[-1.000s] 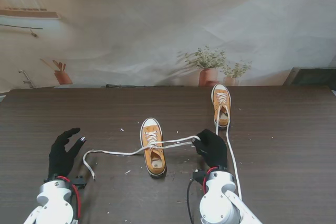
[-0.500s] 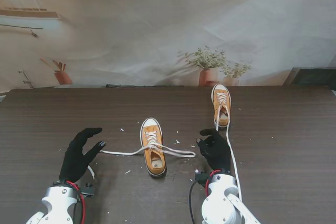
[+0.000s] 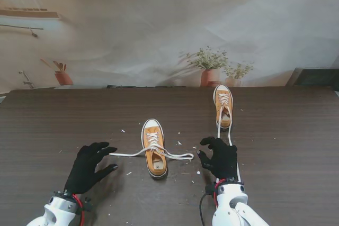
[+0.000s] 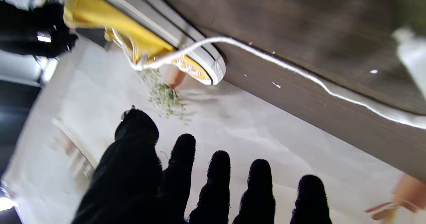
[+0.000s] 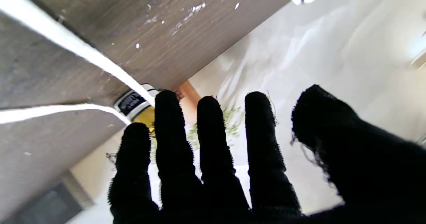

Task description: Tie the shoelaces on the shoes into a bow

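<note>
Judging from how the laces lie, almost all of the tying is yet to be done. The near shoe sits mid-bench with its lace crossed over the tongue, one end running out toward the left hand and the other doubled back in a loop toward the right hand, both ends flat on the bench; no bow is formed, and whether the crossing is a real first knot cannot be told. The far shoe stands farther from me on the right, its lace trailing loose past the right hand. Both hands hover with fingers spread wide, holding nothing. Left to do: pick up the ends, form a second loop, cinch, then repeat on the second shoe.
</note>
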{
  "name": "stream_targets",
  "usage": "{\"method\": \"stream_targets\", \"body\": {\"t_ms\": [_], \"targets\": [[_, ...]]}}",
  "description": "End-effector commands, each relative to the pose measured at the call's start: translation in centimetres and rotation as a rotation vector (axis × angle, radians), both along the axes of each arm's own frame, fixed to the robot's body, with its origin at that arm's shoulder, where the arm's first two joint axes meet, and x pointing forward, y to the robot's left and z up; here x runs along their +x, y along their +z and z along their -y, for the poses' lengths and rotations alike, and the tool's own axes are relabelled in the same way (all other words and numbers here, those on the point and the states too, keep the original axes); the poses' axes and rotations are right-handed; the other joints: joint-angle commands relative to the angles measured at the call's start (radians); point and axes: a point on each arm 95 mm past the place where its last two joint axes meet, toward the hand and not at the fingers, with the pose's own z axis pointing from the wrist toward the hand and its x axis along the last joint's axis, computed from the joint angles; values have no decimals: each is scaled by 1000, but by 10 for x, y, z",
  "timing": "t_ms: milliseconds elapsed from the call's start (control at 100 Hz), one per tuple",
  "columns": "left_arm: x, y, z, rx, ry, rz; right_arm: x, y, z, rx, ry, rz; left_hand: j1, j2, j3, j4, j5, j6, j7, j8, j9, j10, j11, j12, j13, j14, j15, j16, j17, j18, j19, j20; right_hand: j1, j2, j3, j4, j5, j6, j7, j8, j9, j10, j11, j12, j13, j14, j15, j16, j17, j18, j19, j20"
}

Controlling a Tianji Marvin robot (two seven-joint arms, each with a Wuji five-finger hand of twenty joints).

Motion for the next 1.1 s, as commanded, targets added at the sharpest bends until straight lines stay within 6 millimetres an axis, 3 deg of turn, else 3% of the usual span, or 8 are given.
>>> {"method": "stream_targets", "body": {"t_ms": [0, 50, 240, 280, 370, 600, 1050, 1090], "targets": [[13, 1, -5, 12, 6, -2, -1, 1, -6, -30, 58, -9, -87, -56, 119, -18, 13, -53, 19, -3, 10, -33, -2, -22, 9, -29, 7, -62, 4, -47, 10, -51, -32, -15, -5, -15, 22, -47, 27, 26, 18, -29, -9, -8, 24, -32, -13, -2, 11, -35, -15, 17], [18, -3, -2, -13, -4, 4, 0, 2, -13, -70, 105, 1, -147, -98, 242, -33, 15, -53, 33, 5, 19, -35, 2, -17, 18, -30, -2, -45, 10, -45, 4, -47, -26, -20, -20, -47, 33, -62, 44, 16, 27, -37, -9, -8, 34, -39, -14, -3, 22, -38, -16, 20], [23, -12, 16, -117, -19, -2, 16, 6, -36, -207, 228, 63, -147, -107, 270, -33, 34, -50, 50, 9, 43, -28, 15, -14, 33, -17, 12, -45, 22, -31, 6, -46, -6, -47, -37, -77, 25, -114, 75, 8, 46, -75, 0, -3, 68, -68, -13, -5, 69, -45, -3, 21], [23, -13, 17, -121, -27, -7, 21, 5, -38, -230, 243, 66, -147, -106, 273, -34, 37, -48, 51, 9, 43, -27, 16, -14, 33, -14, 14, -45, 23, -30, 6, -46, -13, -47, -28, -63, 3, -119, 71, 10, 36, -87, 4, -1, 69, -77, -16, -7, 73, -52, -1, 19], [20, -15, 19, -115, -38, -10, 29, 2, -44, -260, 269, 58, -148, -104, 276, -36, 41, -45, 52, 8, 44, -25, 17, -14, 33, -12, 17, -46, 24, -28, 7, -46, -32, -49, -19, 22, -73, -102, 32, 68, -1, -94, 12, 5, 51, -82, -19, -6, 65, -61, 1, 12], [8, -12, 17, -102, -11, -10, 34, -9, -63, -322, 325, 42, -154, -99, 276, -39, 51, -40, 47, 2, 42, -18, 12, -18, 20, -1, 14, -53, 11, -28, 1, -48, -38, -112, -25, 13, -201, -93, 60, 110, -64, -123, 64, 28, 25, -100, -14, 1, 61, -74, 3, 14], [-7, -8, 5, -34, 55, -65, 37, -23, -89, -313, 338, 11, -150, -77, 224, -39, 77, -35, 21, -2, 39, -6, -10, -25, 11, 13, -6, -59, -1, -30, -3, -48, -29, -83, -17, 18, -116, -90, 178, 189, -42, -117, 100, 37, 44, -100, -11, 1, 81, -72, 12, 14], [-8, -8, 5, -39, 58, -69, 38, -23, -91, -310, 336, 7, -147, -76, 219, -38, 79, -35, 20, -1, 40, -6, -10, -25, 12, 14, -7, -58, 0, -30, -2, -48, -21, -81, -22, -8, -107, -91, 181, 182, -39, -116, 98, 36, 47, -99, -12, 0, 83, -69, 13, 12]]}}
